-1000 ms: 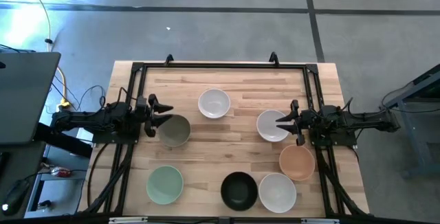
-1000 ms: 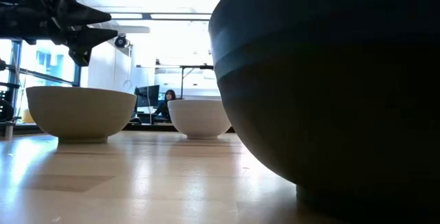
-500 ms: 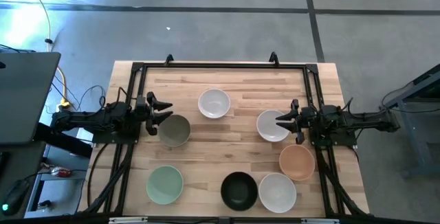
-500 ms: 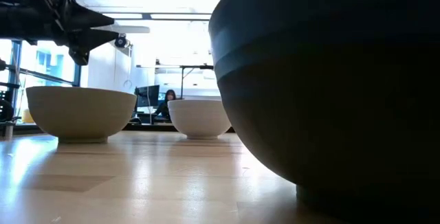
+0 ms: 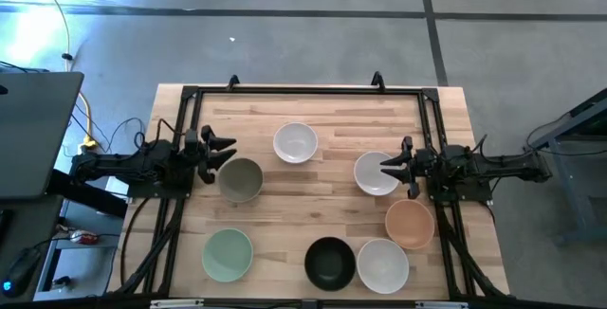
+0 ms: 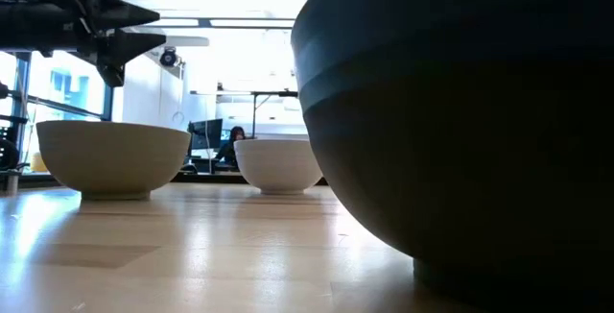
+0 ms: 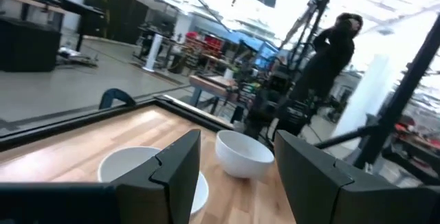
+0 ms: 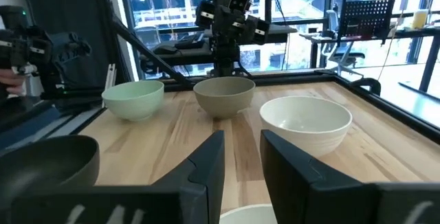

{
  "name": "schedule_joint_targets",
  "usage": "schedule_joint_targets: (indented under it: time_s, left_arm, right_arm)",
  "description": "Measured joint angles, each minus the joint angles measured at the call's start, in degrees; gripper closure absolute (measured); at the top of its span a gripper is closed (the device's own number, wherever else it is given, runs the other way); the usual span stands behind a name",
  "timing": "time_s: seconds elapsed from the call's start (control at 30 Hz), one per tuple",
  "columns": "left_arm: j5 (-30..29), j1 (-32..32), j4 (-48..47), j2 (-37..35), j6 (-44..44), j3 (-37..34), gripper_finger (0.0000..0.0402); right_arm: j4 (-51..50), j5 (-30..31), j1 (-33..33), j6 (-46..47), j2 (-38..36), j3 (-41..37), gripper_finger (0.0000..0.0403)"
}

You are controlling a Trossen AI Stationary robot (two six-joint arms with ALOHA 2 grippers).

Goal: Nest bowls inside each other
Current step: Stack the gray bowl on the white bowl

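- I see seven separate bowls on the wooden worktop (image 5: 332,181): small round grey-olive bowl (image 5: 241,179) left, beside my left gripper (image 5: 226,150).
- Small round white bowl (image 5: 376,173) right, under my right gripper (image 5: 387,168).

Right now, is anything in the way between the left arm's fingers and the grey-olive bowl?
No. The left gripper hangs open just beside the grey-olive bowl, with only bare table between them. The right gripper waits over a white bowl.

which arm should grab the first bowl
Probably right: its open pincer sits over the rim of a white bowl, while the left pincer, also open, is just off the olive bowl.
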Motion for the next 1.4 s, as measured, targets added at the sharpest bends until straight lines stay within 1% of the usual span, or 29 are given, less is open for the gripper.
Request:
schedule_joint_targets:
  time_s: [0.17, 0.27, 0.37, 0.47, 0.57, 0.7, 0.8, 0.9, 1.0, 1.13, 1.4]
  left_arm:
    - [1.40, 0.00, 0.11, 0.02, -1.22, 0.00, 0.0225]
    - [-0.64, 0.00, 0.05, 0.02, -1.61, 0.00, 0.0225]
    - [-2.69, 0.05, -0.30, 0.02, -1.61, 0.00, 0.0225]
    - [-2.06, 0.04, -0.52, 0.02, -1.53, 0.00, 0.0225]
    - [-1.35, 0.02, -0.74, 0.01, -1.54, 0.00, 0.0225]
    - [3.82, 0.02, -0.78, 0.02, -1.64, 0.00, 0.0225]
    - [5.83, 0.00, -0.78, 0.02, -1.69, 0.00, 0.0225]
    - [5.97, 0.00, -0.78, 0.00, -1.67, 0.00, 0.0225]
    - [5.95, 0.00, -0.71, 0.01, -1.68, 0.00, 0.0225]
    - [5.95, 0.00, -0.19, 0.00, -3.86, 0.00, 0.0225]
    - [5.91, 0.00, -0.23, -0.01, -4.01, 0.00, 0.0225]
  right_arm:
    - [0.00, 0.00, 0.00, -0.08, 0.01, 0.00, 0.0318]
    - [0.00, 0.02, 0.00, -0.16, 0.00, 0.00, 0.0318]
    - [0.02, 0.04, 0.00, -3.56, 0.00, 0.00, 0.0318]
    - [0.02, 0.04, 0.00, -6.43, 0.00, 0.00, 0.0318]
    - [0.02, 0.04, 0.00, -6.56, 0.01, 0.00, 0.0318]
    - [0.02, 0.02, 0.00, -2.36, 0.02, 0.00, 0.0318]
    - [0.06, 0.02, 0.00, 1.41, 0.00, 0.00, 0.0318]
    - [0.06, 0.02, 0.00, 6.60, 0.02, 0.00, 0.0318]
    - [0.13, 0.04, 0.02, 9.09, 0.00, 0.00, 0.0318]
    - [0.35, 0.04, 0.02, 9.36, 0.00, 0.00, 0.0318]
    - [0.74, 0.07, 0.02, 11.35, 0.00, -0.02, 0.0318]
